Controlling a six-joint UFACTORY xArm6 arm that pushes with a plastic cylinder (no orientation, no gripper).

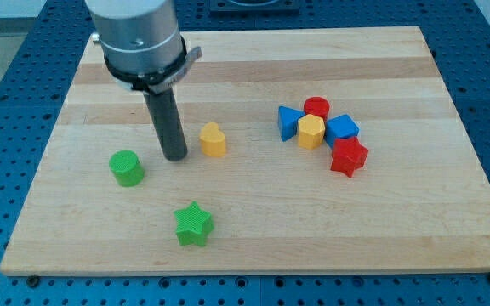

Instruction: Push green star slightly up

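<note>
— Green star [194, 224] sits at the near edge of the table [449, 212], left of centre. Where's my tip?

— My tip [176, 158] rests farther back and a shade left, between the green cylinder [127, 167] and the yellow block [213, 139], touching neither. The star lies well apart, toward the near side.

— So it's on the wrong side for a push up?

— I'd judge so; it would need to come round to the star's near side first.

— Is the tool holding anything?

— No. It's a plain rod with nothing to open or close, bare and free of every block.
</note>
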